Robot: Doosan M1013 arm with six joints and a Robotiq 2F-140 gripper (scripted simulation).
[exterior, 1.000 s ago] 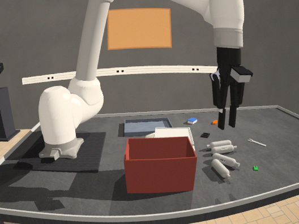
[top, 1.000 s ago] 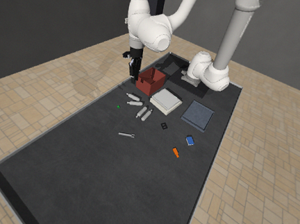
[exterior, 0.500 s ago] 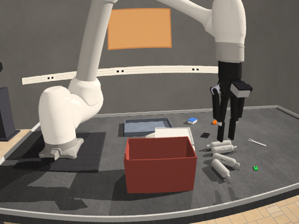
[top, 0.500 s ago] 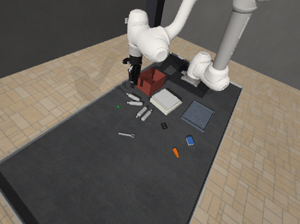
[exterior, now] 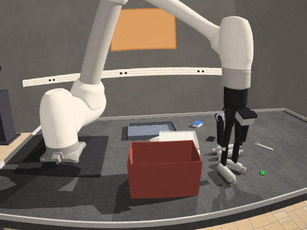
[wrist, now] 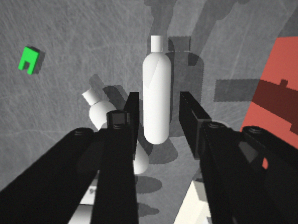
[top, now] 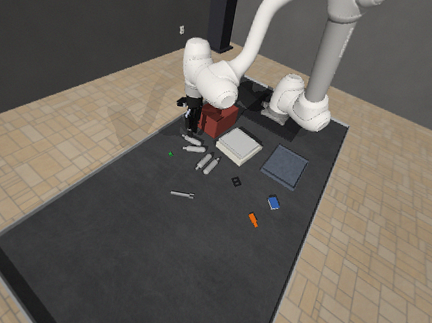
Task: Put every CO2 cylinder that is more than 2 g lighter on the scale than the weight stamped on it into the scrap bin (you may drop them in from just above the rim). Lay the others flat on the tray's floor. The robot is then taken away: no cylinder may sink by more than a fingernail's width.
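Note:
Several white CO2 cylinders lie on the dark mat left of the scale (top: 239,146). My gripper (wrist: 159,106) hangs straight down over one of them (wrist: 156,90), a finger on each side with a thin gap to the cylinder. The fingers are set narrow and hold nothing. In the exterior view the fingertips (exterior: 229,160) stand just above that cylinder (exterior: 236,166). Another cylinder (wrist: 100,112) lies close on the left. The red scrap bin (exterior: 164,166) stands right beside the gripper. The blue-grey tray (top: 285,166) lies beyond the scale.
A small green piece (top: 171,154) lies left of the cylinders. A metal tool (top: 182,194), a black piece (top: 236,181), a blue block (top: 273,202) and an orange piece (top: 254,219) lie farther out. The arm's base (exterior: 62,151) stands behind the bin.

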